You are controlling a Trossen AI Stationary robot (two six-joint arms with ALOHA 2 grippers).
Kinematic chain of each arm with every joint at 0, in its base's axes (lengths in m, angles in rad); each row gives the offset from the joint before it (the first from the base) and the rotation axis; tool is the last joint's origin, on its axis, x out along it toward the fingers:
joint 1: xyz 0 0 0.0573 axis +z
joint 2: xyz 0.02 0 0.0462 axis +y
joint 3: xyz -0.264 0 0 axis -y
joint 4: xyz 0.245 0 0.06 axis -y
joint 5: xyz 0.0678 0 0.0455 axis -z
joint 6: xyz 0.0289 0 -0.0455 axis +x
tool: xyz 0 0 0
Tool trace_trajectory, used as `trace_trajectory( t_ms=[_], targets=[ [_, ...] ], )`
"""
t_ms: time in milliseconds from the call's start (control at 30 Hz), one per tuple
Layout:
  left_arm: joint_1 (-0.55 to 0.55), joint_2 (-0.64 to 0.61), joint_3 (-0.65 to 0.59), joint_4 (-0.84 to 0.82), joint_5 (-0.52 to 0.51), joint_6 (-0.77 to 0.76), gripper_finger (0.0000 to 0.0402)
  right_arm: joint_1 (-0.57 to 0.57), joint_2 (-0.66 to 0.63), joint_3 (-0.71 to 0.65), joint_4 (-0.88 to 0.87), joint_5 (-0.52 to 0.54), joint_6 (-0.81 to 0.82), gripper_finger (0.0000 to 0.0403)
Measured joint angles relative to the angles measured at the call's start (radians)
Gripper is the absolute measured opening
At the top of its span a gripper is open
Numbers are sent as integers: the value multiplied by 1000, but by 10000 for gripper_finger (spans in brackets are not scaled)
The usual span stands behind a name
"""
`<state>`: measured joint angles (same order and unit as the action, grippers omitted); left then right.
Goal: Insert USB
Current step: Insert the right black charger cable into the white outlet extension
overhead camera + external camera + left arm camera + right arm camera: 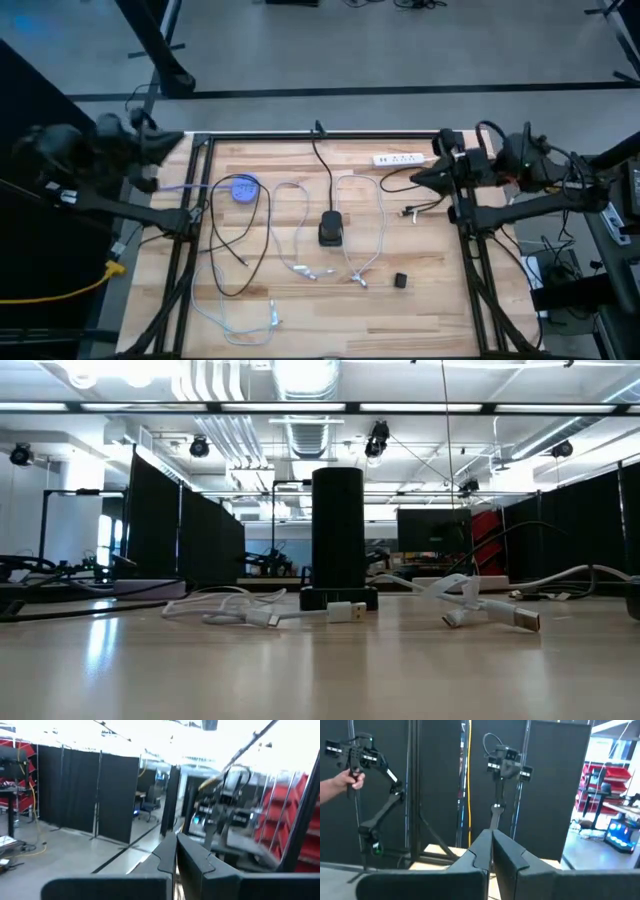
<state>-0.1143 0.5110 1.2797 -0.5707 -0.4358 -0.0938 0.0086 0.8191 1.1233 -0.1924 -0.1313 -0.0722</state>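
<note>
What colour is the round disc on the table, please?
Blue; the disc shows best in the high view.

No readable text, labels, or signs

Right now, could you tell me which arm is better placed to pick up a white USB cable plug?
Probably the right. Its shut pincer is over the table's far right edge, nearer the white plugs beside the black hub. The left pincer, also shut, sits off the far-left corner.
</note>
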Motion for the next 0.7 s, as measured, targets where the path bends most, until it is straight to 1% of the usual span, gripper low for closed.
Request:
trace_trajectory(
  t_ms=[133,233,333,533,700],
  targets=[
    [0,6,65,-10,0,1,0,0,93,116,-85,1,86,0],
    [0,2,83,-16,15,-1,0,0,135,186,-130,0,165,0],
    [0,-4,85,-13,34,2,0,0,162,237,-169,0,211,0],
    [0,-3,85,-18,35,-28,0,0,163,258,-190,0,300,0],
    [0,7,83,-58,35,-27,0,0,153,258,-225,0,290,0]
  ],
)
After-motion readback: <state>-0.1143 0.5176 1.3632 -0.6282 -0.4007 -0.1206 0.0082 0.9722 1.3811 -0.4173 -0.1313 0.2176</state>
